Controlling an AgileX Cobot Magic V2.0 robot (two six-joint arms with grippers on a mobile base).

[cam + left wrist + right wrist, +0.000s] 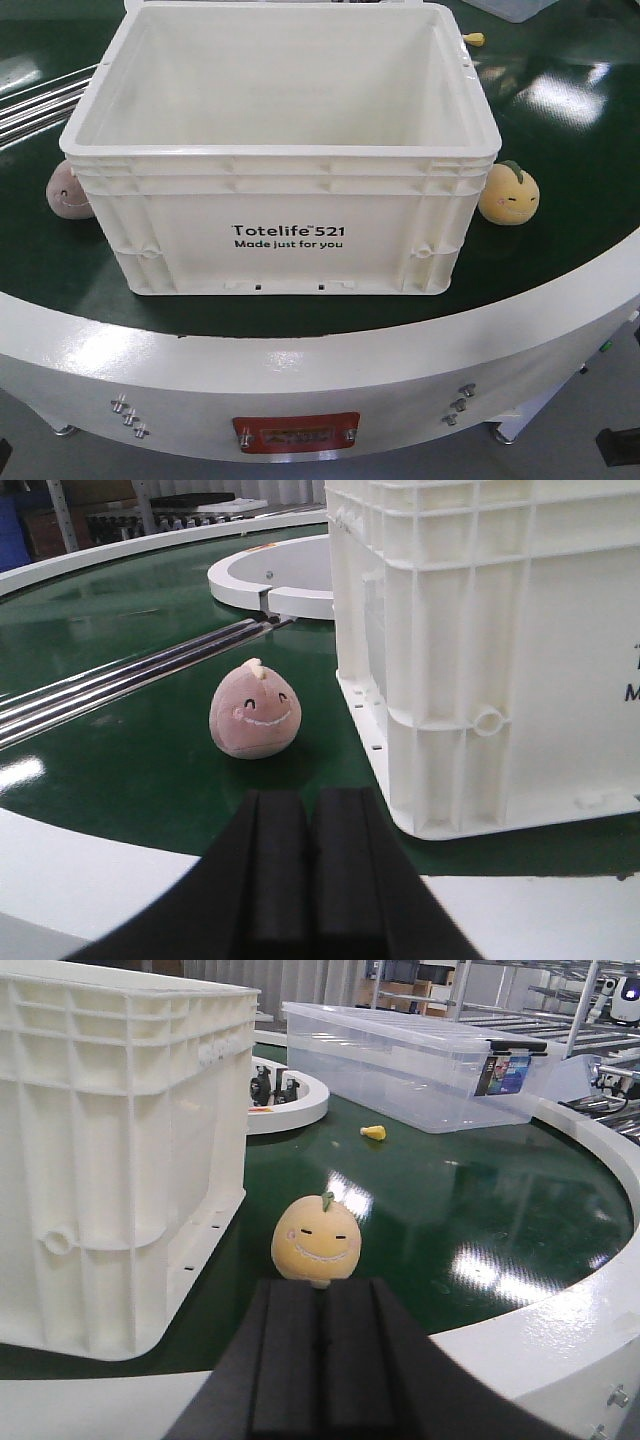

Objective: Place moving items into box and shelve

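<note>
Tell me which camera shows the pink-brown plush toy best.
The left wrist view: the pink-brown plush toy sits whole, face toward the camera, on the green surface beside the box. The front view catches only part of it, peeking past the box's corner. The right wrist view does not show it.

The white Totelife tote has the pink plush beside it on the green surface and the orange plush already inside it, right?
No. The orange plush is outside too, beside the tote on the green surface, as the front view shows.
</note>
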